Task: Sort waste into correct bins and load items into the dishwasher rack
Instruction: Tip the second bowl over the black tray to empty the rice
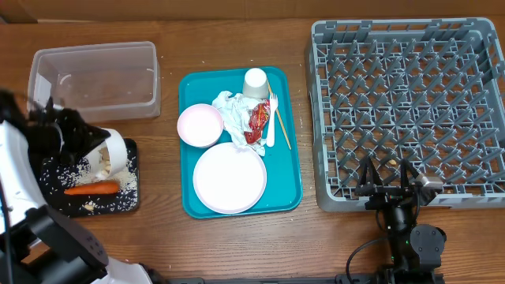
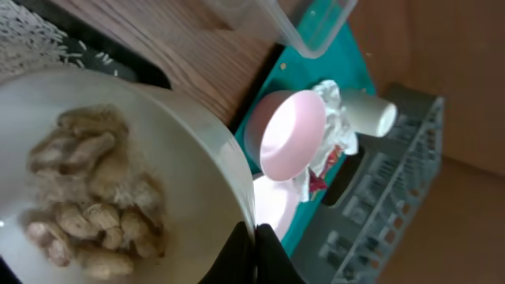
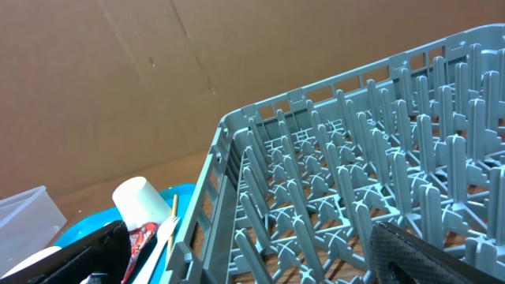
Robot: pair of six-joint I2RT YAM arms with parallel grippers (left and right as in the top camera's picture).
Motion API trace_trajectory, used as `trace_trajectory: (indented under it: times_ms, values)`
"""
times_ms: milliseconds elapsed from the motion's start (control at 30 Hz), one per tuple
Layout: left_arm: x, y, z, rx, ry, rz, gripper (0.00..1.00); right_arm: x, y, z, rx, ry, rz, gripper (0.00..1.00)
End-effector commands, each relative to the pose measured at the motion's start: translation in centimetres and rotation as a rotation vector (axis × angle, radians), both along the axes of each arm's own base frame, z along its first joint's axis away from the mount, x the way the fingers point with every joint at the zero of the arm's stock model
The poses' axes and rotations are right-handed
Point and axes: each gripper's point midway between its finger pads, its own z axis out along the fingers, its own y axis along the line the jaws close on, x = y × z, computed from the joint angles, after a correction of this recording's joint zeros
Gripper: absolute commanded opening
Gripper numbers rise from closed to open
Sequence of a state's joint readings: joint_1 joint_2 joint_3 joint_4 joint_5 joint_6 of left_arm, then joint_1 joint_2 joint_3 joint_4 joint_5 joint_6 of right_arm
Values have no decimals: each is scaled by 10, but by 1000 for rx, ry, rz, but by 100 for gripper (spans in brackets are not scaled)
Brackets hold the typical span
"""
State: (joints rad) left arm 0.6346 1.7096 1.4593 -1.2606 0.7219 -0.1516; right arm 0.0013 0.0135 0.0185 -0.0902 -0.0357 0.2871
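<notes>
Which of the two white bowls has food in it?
The bowl held tilted over the black tray, its rim pinched by the left gripper: pale scraps lie inside. The other bowl, on the teal tray, looks empty.

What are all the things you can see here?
rack: one, grey, right side
teal tray: one, teal, middle
plate: one, white, teal tray's near end
tray bowl: one, pinkish white, teal tray's left
cup: one, white, teal tray's far end
napkins: a bunch, white, teal tray's middle
wrapper: one, red, beside napkins
fork: one, white, teal tray's right
chopstick: one, wooden, beside fork
clear tub: one, see-through, far left
black tray: one, black, near left
carrot: one, orange, on black tray
held bowl: one, white, over black tray
left gripper: one, black, shut on held bowl's rim
right gripper: one, black, open, by rack
</notes>
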Motion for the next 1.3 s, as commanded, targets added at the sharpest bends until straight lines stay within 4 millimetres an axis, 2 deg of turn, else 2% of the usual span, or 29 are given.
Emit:
trace_trajectory:
  times_ms: [0, 133, 267, 433, 567, 933, 1267]
  values:
    - [7, -4, 17, -229, -317, -9, 4, 0, -3, -1, -7, -6, -15, 100]
    - [-6, 14, 4, -349, -436, 102, 4, 0, -3, -1, -7, -6, -15, 100]
    - [-18, 30, 10, -449, -598, 182, 4, 0, -3, -1, -7, -6, -15, 100]
    - [-35, 48, 5, -475, -668, 267, 4, 0, -3, -1, -7, -6, -15, 100]
    - [-40, 57, 5, -458, -725, 281, 4, 0, -3, -1, -7, -6, -15, 100]
    - [-38, 61, 6, -503, -700, 306, 4, 0, -3, -1, -7, -6, -15, 100]
    - [-32, 40, 8, -522, -686, 250, 5, 0, -3, -1, -7, -6, -15, 100]
